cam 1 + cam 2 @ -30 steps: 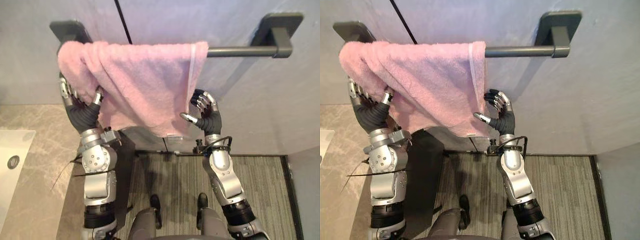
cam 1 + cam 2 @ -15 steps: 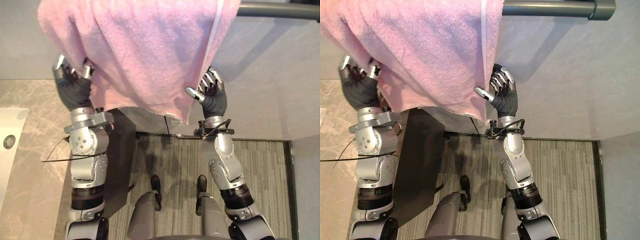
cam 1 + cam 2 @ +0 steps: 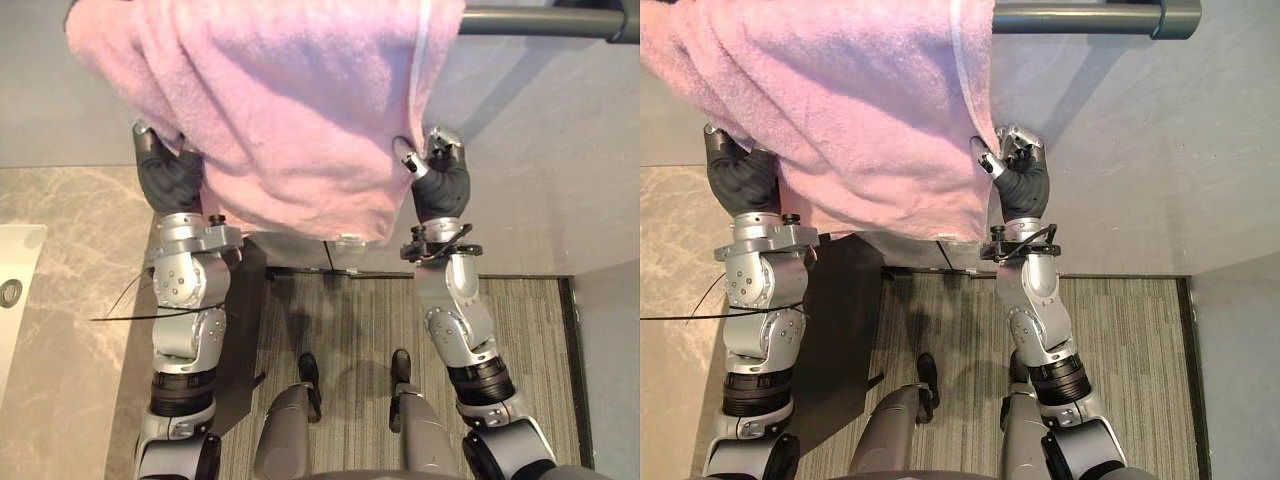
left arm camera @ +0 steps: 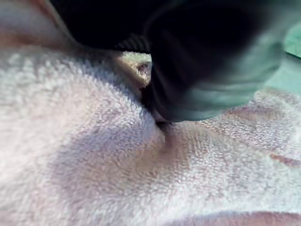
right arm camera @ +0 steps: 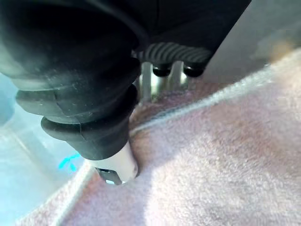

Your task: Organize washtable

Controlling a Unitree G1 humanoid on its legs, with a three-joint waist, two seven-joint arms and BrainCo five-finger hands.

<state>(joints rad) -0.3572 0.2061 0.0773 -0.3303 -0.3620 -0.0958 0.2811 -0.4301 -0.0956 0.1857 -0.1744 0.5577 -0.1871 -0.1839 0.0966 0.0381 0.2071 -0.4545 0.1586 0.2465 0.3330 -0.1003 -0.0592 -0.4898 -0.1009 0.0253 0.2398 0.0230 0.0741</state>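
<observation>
Towel (image 3: 290,110), soft, limp, likely light, drapes over bar (image 3: 540,22) above both robot hands; right robot hand (image 3: 440,190) pinches its side hem, likely the firmest hold; left robot hand (image 3: 168,180) sits under the other edge, grip unreadable.

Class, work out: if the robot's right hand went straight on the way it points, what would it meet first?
The pink terry towel: the right hand pinches its edge. Beyond, probably the dark grey rail; depth is unclear.
</observation>
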